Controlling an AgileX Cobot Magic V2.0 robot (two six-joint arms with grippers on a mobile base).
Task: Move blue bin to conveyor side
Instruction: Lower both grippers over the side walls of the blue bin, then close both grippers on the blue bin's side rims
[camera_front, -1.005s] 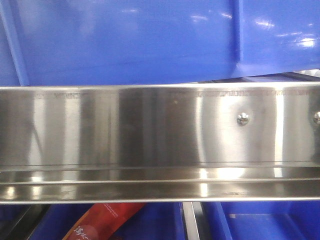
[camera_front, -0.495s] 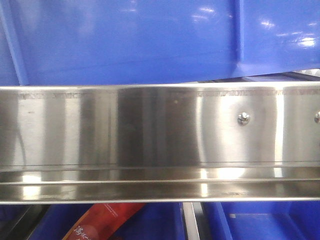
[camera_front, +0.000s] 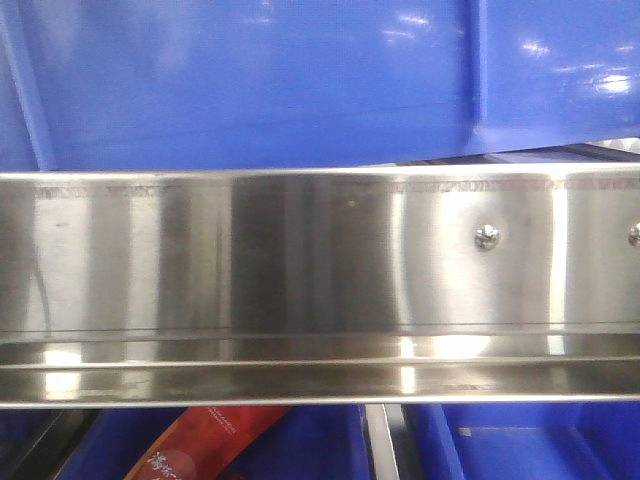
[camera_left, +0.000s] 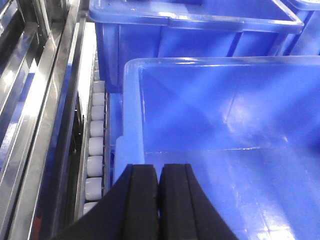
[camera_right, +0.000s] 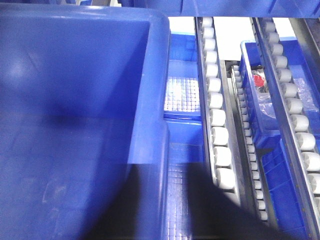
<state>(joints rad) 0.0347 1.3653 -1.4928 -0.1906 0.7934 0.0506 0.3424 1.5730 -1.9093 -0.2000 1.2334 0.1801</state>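
- Blue bin (camera_left: 225, 125): empty. It sits above the steel rail of the conveyor (camera_front: 300, 260), beside the white rollers (camera_left: 95, 130).
- Second blue crate (camera_left: 200, 30): just behind the bin.
- Lower crate (camera_right: 270, 131): holds a red packet (camera_right: 258, 80).
- Left fingers (camera_left: 142, 200): pressed together at the bin's near rim, with nothing visible between them.
- Right fingers (camera_right: 200, 215): a dark blur only, so the opening cannot be told.
- Front view: unchanged from half a second before.

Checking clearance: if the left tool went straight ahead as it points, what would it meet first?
Likely the far inner wall of the large glossy blue plastic bin, past its open interior; depth is unclear.
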